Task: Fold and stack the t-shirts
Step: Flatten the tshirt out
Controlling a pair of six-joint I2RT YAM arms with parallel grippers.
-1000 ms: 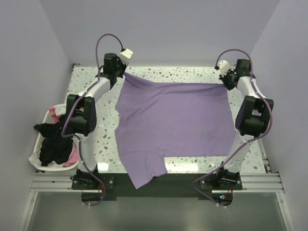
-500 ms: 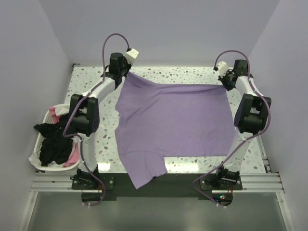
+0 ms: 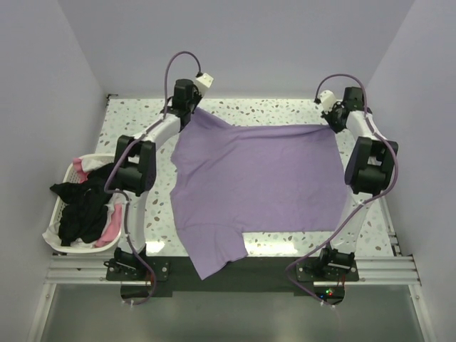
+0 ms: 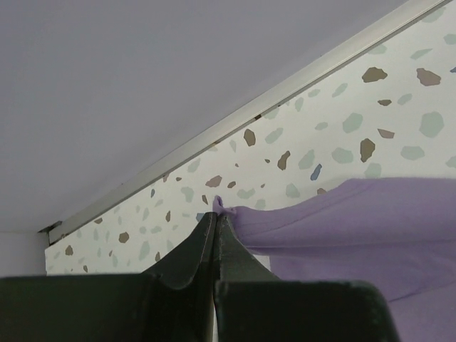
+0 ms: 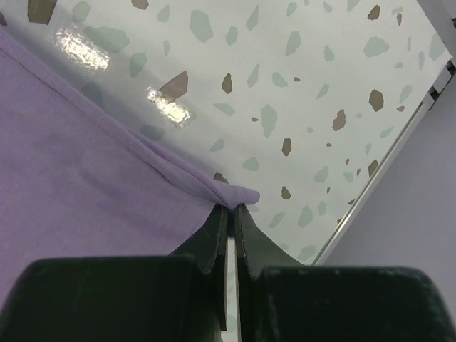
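Left end effector and right end effector clamp lilac t-shirt corners over terrazzo table

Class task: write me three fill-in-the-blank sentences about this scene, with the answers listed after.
The shirt on the table is ____ in colour.
The left claw and right claw each pinch a far ____ of it.
The basket stands on the robot's ____ side.
Missing words: purple, corner, left.

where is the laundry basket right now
In the top view the laundry basket sits by the left edge of the table, left of the spread purple t-shirt.
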